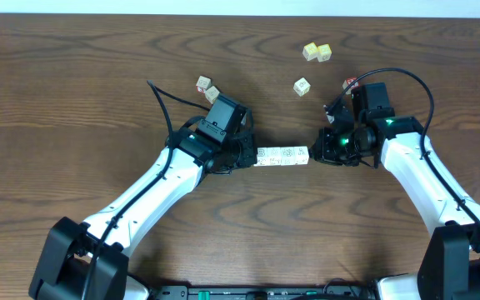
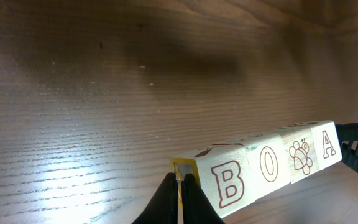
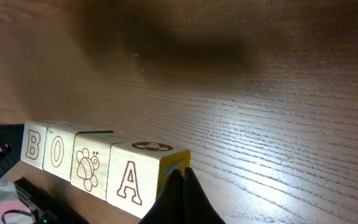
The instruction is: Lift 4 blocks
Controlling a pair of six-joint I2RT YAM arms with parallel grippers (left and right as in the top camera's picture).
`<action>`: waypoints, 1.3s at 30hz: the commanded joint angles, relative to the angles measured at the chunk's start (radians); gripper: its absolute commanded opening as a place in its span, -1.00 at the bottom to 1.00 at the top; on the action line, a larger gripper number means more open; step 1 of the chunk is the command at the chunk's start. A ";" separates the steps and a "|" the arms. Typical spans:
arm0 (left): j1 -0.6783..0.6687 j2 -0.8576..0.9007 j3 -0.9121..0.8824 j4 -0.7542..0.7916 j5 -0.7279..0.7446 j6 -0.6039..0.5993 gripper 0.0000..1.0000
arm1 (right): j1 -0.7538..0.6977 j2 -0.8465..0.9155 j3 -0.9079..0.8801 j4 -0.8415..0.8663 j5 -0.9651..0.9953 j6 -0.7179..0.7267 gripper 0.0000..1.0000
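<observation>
Left gripper (image 1: 253,157), right gripper (image 1: 312,152) against blocks (image 1: 282,156)

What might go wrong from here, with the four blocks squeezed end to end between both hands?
The blocks seem held only by end pressure from the shut left hand and right hand. If either hand eases or drifts away, the middle ones would likely drop. Any misalignment between the hands could buckle the row.

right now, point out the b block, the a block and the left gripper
b block (image 2: 229,184), left wrist view, on its letter
a block (image 2: 328,147), left wrist view, on its letter
left gripper (image 2: 180,186), left wrist view, between fingertips
</observation>
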 commanded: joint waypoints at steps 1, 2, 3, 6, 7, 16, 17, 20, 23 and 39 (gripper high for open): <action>-0.041 0.007 0.043 0.039 0.111 -0.016 -0.85 | 0.053 -0.003 0.003 0.006 -0.190 0.018 -0.98; -0.043 0.010 0.043 0.041 0.111 -0.017 -0.86 | 0.053 -0.003 0.003 0.006 -0.190 0.018 -0.98; -0.044 0.013 0.043 0.044 0.111 -0.017 -0.86 | 0.053 -0.003 0.003 0.004 -0.190 0.020 -0.98; -0.045 0.023 0.043 0.045 0.111 -0.021 -0.86 | 0.053 -0.003 0.003 0.003 -0.190 0.025 -0.98; -0.045 0.027 0.043 0.045 0.111 -0.021 -0.86 | 0.053 -0.003 0.003 0.003 -0.190 0.025 -0.98; -0.045 0.045 0.043 0.046 0.111 -0.021 -0.86 | 0.053 -0.003 0.003 0.001 -0.170 0.025 -0.98; -0.045 0.046 0.043 0.046 0.111 -0.021 -0.86 | 0.053 -0.003 0.003 0.001 -0.170 0.025 -0.98; -0.045 0.049 0.043 0.048 0.111 -0.021 -0.86 | 0.053 -0.003 0.003 0.001 -0.170 0.025 -0.98; -0.045 0.054 0.043 0.047 0.112 -0.021 -0.86 | 0.053 -0.003 0.002 0.001 -0.168 0.030 -0.98; -0.045 0.057 0.043 0.047 0.112 -0.021 -0.86 | 0.053 -0.002 -0.005 0.001 -0.144 0.037 -0.98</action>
